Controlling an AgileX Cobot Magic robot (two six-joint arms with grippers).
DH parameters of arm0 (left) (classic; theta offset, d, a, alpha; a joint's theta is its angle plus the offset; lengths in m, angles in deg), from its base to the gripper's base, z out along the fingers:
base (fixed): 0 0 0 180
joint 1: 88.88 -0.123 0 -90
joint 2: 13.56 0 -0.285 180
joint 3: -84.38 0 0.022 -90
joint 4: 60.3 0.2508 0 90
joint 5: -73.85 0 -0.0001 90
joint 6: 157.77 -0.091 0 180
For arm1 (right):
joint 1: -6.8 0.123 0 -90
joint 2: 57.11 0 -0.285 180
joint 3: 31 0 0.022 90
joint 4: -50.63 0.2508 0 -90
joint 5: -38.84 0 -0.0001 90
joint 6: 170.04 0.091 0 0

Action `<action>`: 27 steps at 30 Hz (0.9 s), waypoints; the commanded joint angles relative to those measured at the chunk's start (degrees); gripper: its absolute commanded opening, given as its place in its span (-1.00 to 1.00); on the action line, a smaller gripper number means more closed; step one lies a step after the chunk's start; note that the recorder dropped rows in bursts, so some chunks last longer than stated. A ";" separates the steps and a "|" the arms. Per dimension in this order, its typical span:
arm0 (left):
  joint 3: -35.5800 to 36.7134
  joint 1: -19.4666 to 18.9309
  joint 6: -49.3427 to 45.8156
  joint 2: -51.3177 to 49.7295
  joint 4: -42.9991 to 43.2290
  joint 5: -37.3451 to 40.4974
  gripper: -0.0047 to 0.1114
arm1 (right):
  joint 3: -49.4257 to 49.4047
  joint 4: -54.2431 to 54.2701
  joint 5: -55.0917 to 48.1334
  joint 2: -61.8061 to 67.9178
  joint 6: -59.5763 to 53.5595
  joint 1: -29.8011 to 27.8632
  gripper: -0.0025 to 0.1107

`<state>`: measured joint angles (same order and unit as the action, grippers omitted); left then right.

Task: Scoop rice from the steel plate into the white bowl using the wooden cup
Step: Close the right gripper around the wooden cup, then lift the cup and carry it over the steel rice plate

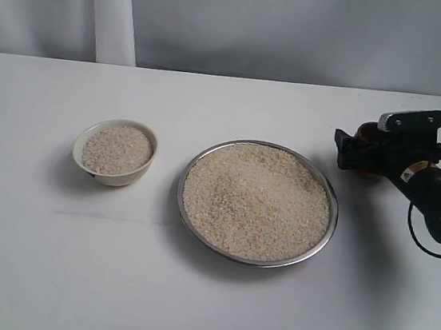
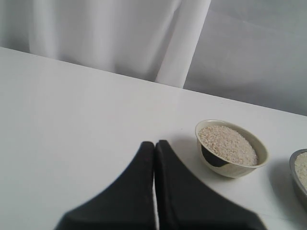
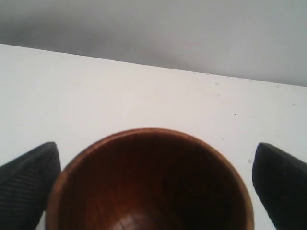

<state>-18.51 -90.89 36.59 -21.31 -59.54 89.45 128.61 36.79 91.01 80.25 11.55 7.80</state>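
Note:
The steel plate [image 1: 181, 196] lies mid-table, heaped with rice [image 1: 256, 202]. Left of it stands the white bowl [image 1: 115, 174], also holding rice [image 1: 117, 149]. To the plate's right, my right gripper [image 1: 367, 153] stands open around the wooden cup [image 1: 366, 135], which rests on the table. In the right wrist view the cup [image 3: 148, 187] looks empty and dark inside; it sits between the fingers [image 3: 29, 182] of that gripper [image 3: 157, 148], with a thin gap on one side. My left gripper [image 2: 154, 143] is shut on nothing, well away from the bowl [image 2: 235, 168].
A white table [image 1: 30, 270] carries everything, with a grey curtain [image 1: 301, 30] behind its far edge. The right arm's black body and cable [image 1: 439, 216] lie at the right edge. The plate's rim [image 2: 296, 179] shows in the left wrist view.

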 commanded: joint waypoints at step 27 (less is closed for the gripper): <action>0.11 0.27 0.20 -0.04 -0.24 -0.37 -0.92 | 0.65 -5.59 -6.32 -1.39 11.38 -0.39 -0.83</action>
<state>-18.51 -90.89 36.59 -21.31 -59.54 89.45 129.07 33.63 89.25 80.46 22.14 7.80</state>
